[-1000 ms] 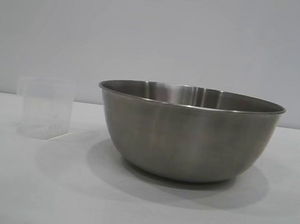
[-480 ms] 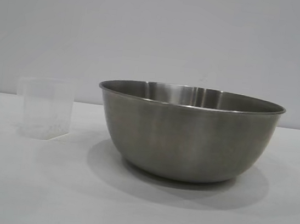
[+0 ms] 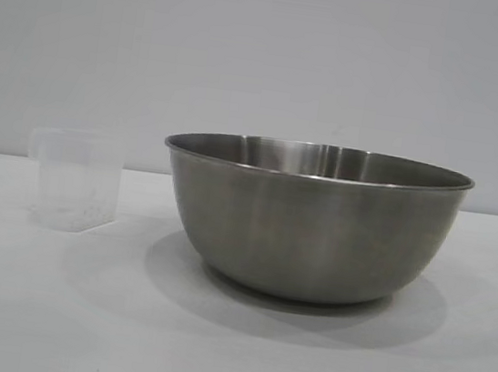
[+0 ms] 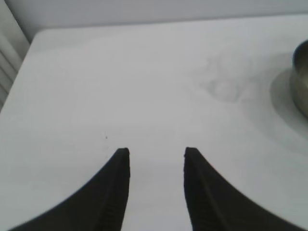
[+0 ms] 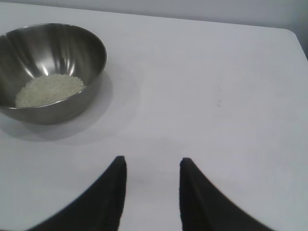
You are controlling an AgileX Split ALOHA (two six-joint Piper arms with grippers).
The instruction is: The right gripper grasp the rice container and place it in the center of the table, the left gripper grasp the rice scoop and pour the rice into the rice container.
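Note:
The rice container (image 3: 310,222), a big brushed-steel bowl, stands in the middle of the white table (image 3: 228,348). The right wrist view shows it (image 5: 48,72) with a pale heap of rice (image 5: 48,90) on its bottom. Left of the bowl, the rice scoop (image 3: 75,180), a translucent plastic cup, stands upright with a few grains at its base. My left gripper (image 4: 156,151) hovers open over bare table, with the bowl's edge (image 4: 301,79) and the faint rice scoop in its view. My right gripper (image 5: 150,160) is open too, away from the bowl, holding nothing. Neither arm appears in the exterior view.
A plain grey wall (image 3: 266,60) runs behind the table. The table's far edge and a rounded corner (image 5: 288,32) show in the right wrist view. The faint round shape near the bowl in the left wrist view is the rice scoop.

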